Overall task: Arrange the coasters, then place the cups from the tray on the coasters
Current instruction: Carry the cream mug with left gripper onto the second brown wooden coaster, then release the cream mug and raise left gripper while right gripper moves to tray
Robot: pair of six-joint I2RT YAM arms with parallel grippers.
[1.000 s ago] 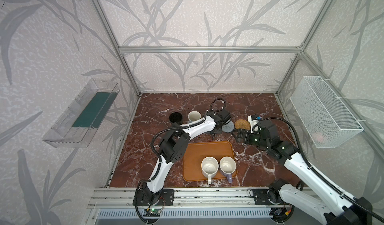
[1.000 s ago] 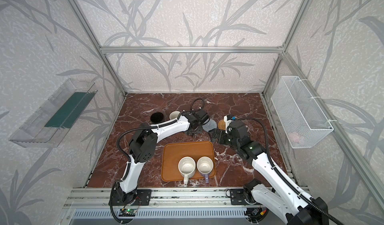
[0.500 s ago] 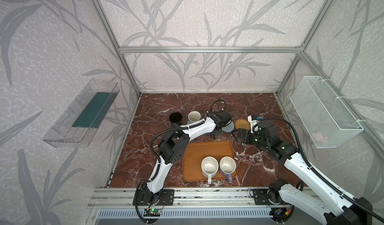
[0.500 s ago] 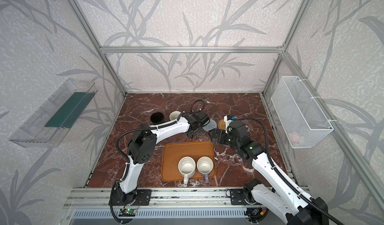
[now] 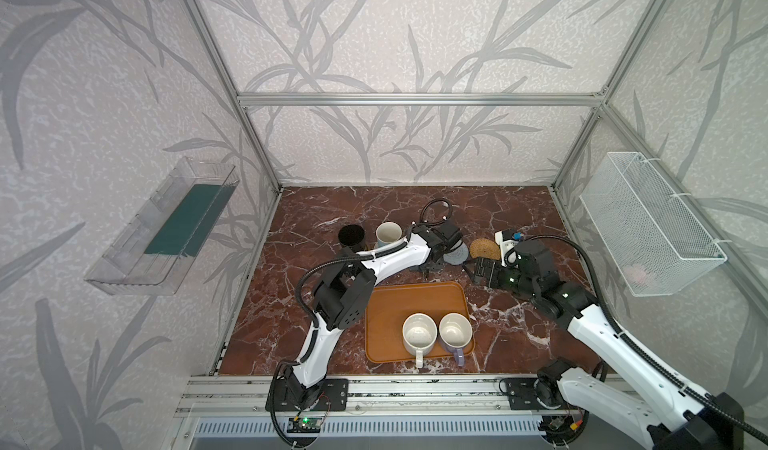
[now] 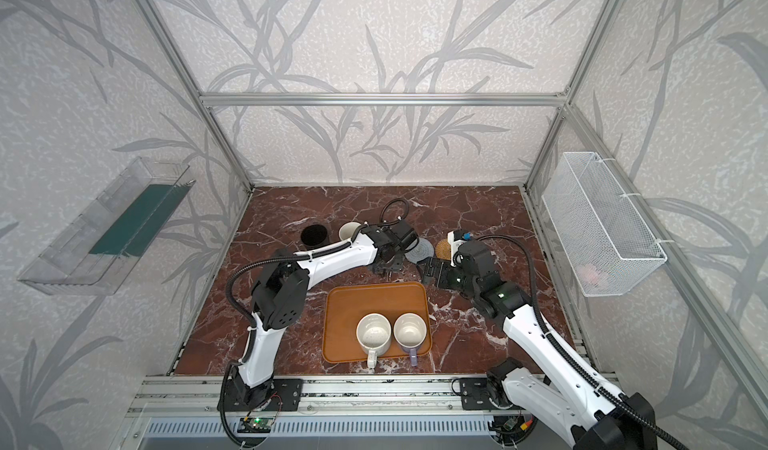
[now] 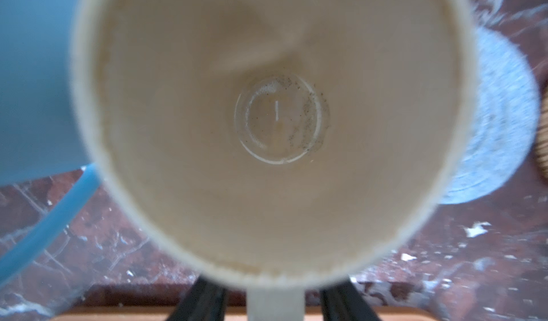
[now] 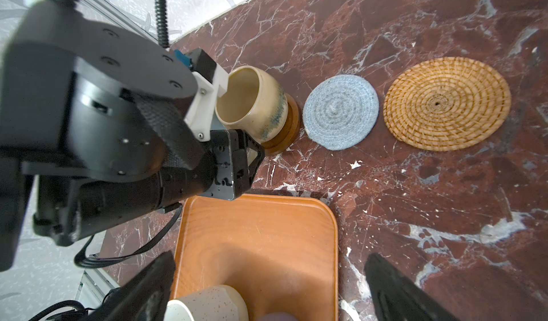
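Marble tabletop (image 8: 444,215): cream cup (image 8: 255,103) on brown coaster (image 8: 289,132), handle seemingly between left gripper (image 7: 274,303).

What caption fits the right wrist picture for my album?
Cream-yellow cup on a brown coaster, beside a bare grey-blue coaster and rattan coaster.

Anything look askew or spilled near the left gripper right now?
Nothing tipped or spilled. The cream-yellow cup stands upright on a brown coaster; only dark specks ring its inside bottom, maybe dirt or glaze.
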